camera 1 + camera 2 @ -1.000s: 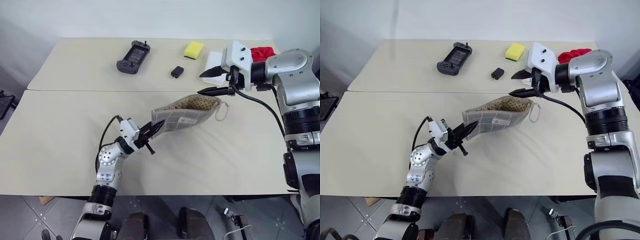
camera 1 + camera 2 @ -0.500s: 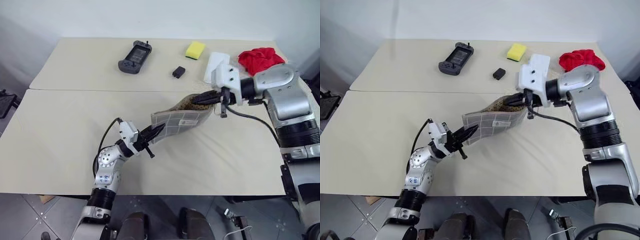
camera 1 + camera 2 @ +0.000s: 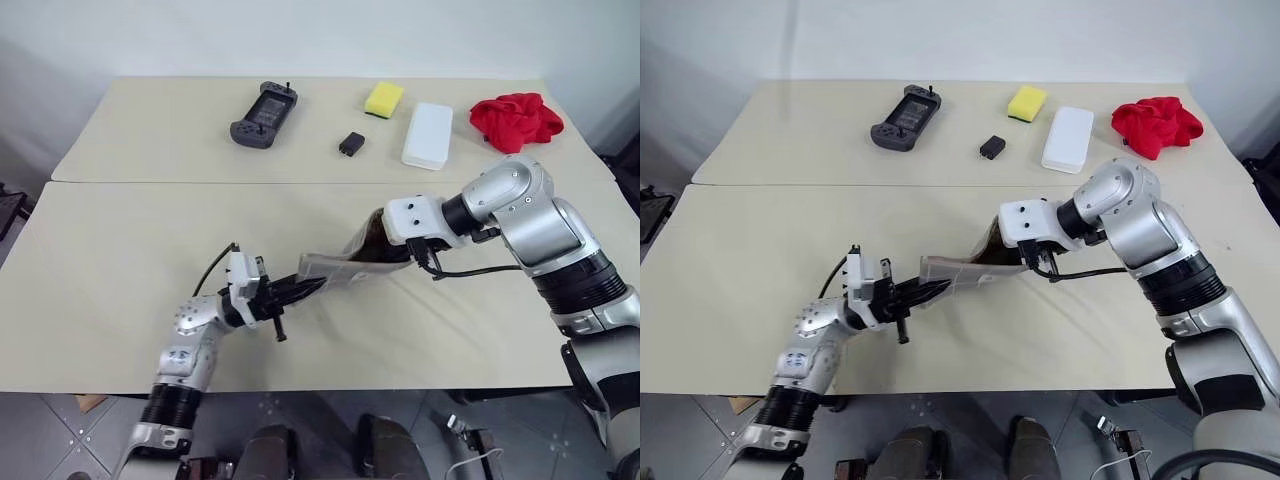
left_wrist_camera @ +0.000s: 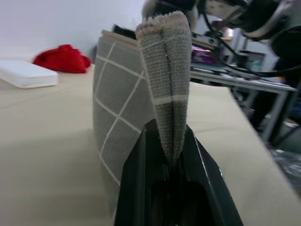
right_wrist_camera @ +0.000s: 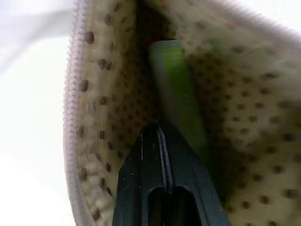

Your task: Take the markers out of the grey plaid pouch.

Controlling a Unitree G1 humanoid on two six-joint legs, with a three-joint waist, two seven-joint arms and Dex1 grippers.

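Note:
The grey plaid pouch [image 3: 335, 268] hangs stretched just above the front table between my two grippers. My left gripper [image 4: 167, 141] is shut on the pouch's [image 4: 122, 84] near-left end, its fabric bunched between the fingers. My right gripper [image 5: 157, 134] has gone down into the open mouth at the far-right end and is shut. In the right wrist view a light green marker [image 5: 181, 99] lies inside against the tan dotted lining [image 5: 103, 117], right beside the closed fingertips. Whether the fingers touch it I cannot tell. From the head views the right fingertips are hidden in the pouch.
On the far table lie a black game controller [image 3: 262, 113], a yellow sponge [image 3: 384, 98], a small black box [image 3: 351, 143], a white box [image 3: 428, 134] and a red cloth [image 3: 515, 118]. A seam runs between the two tables.
My right gripper came down from above the pouch, went into its mouth and shut. My left gripper drew back toward the near left, and the pouch came with it.

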